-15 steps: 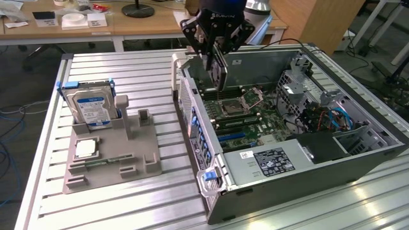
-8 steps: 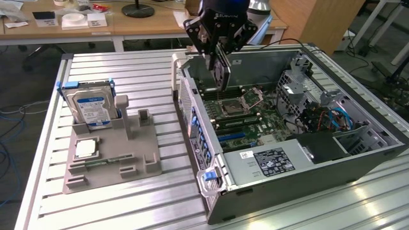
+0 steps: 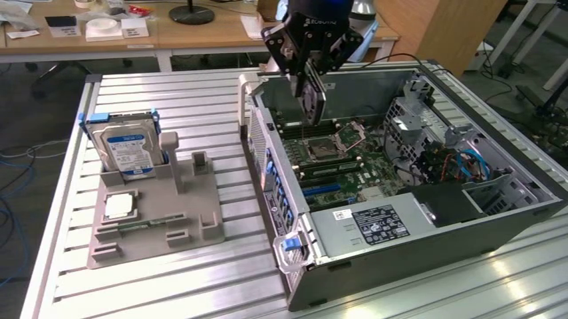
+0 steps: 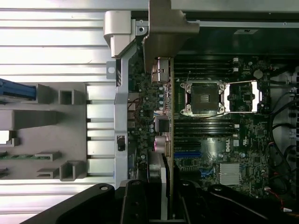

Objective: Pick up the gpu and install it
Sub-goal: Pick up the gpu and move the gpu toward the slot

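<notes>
i see the black robot gripper [image 3: 306,74] in the upper centre of the exterior view. it is clenched on the gpu [image 3: 312,101], a thin dark rectangular circuit card that hangs upright and edge-on below the fingers. the card is over the open grey metal computer case [image 3: 426,256], which lies on its side across the right half of that frame. its lower edge is above the green motherboard [image 3: 333,166], close to the square silver cpu socket [image 3: 341,138]. i cannot tell whether that edge touches the board. in the lower centre of the case sits a grey metal box with a black label [image 3: 377,222].

through the wrist camera the gpu [image 4: 167,135] runs as a slim blade out from between the gripper [image 4: 161,207] and its black fingers [image 4: 135,205]. its grey metal bracket [image 4: 169,32] is at the far end, by the case wall. the cpu socket [image 4: 205,97] lies just beside the card.

at the exterior view's left, on the ribbed aluminium table [image 3: 177,292], a grey plastic parts holder [image 3: 195,212] carries a boxy hard drive with a blue-white label [image 3: 129,147]. the drive stands upright, well apart from the gripper. a square silver chip [image 3: 118,205] lies flat below it in the frame, and a narrow green memory stick [image 3: 146,223] rests just beside that.
</notes>
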You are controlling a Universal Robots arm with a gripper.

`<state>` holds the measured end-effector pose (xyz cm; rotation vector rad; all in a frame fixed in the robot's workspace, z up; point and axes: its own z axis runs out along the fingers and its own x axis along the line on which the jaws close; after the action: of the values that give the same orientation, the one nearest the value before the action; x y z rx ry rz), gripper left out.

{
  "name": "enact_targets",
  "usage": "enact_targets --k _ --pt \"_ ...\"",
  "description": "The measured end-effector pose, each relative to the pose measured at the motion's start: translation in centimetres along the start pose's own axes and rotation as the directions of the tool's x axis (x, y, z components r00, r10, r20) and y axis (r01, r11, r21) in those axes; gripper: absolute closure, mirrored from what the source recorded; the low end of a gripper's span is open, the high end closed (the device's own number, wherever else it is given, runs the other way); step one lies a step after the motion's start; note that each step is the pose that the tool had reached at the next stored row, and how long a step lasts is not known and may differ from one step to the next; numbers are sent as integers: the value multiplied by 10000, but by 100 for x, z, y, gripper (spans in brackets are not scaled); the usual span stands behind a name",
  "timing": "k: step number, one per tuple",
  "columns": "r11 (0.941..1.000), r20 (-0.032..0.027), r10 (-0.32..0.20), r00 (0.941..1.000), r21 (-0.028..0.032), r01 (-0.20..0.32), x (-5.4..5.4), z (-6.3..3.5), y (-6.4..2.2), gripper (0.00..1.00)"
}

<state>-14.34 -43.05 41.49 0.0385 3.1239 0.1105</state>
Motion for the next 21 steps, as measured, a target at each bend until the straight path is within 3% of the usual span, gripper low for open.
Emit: enact_targets --k 21 --pt "10000 1 1 10000 0 -1 -228 7 5 72"
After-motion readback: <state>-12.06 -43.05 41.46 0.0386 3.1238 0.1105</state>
